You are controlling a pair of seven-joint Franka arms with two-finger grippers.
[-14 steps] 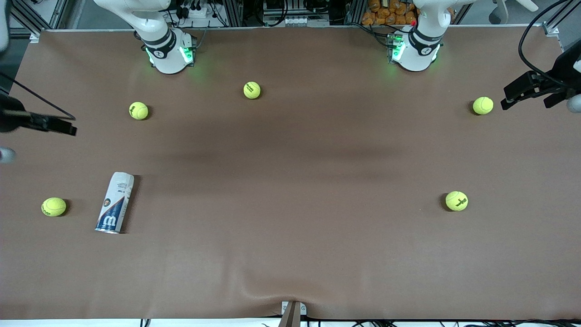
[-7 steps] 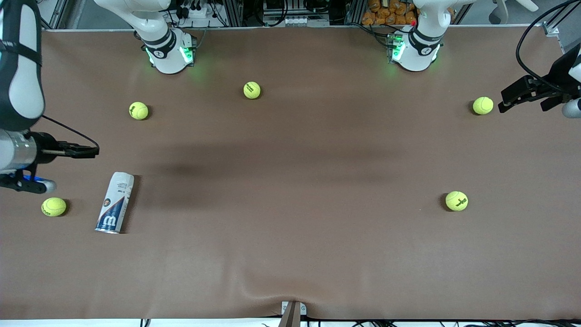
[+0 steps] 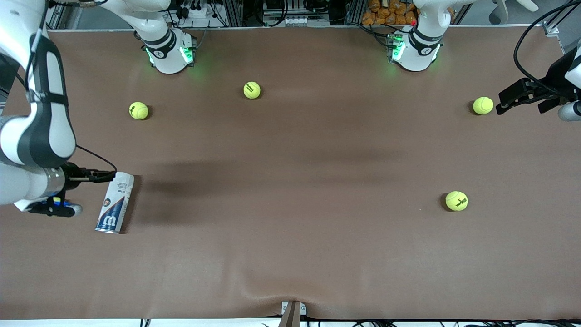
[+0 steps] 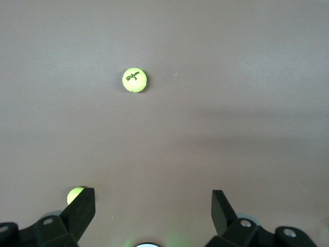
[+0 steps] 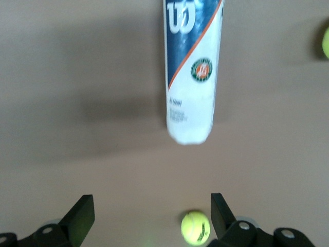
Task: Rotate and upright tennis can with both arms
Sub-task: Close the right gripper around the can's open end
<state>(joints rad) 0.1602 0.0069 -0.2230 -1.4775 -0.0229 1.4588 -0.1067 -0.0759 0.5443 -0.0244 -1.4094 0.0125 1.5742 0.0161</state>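
The tennis can [image 3: 115, 202] lies on its side on the brown table near the right arm's end, with its white end farther from the front camera and its navy "W" end nearer. In the right wrist view the can [image 5: 193, 72] lies ahead of the open fingers, not between them. My right gripper [image 3: 106, 175] is open and empty in the air, its tips over the table just beside the can's white end; it also shows in the right wrist view [image 5: 151, 216]. My left gripper [image 3: 501, 108] is open and empty over the left arm's end of the table and shows in its own wrist view [image 4: 151, 213].
Several tennis balls lie about: one [image 3: 138, 110] and one [image 3: 252, 90] nearer the bases, one [image 3: 482, 105] just beside the left gripper, one [image 3: 456, 200] nearer the camera. Another ball [image 5: 326, 41] lies beside the can; the right arm hides it in the front view.
The right arm has swung in from the table's end, and its gripper now sits by the can's white end, covering the ball beside the can. The left gripper has crept slightly toward its ball.
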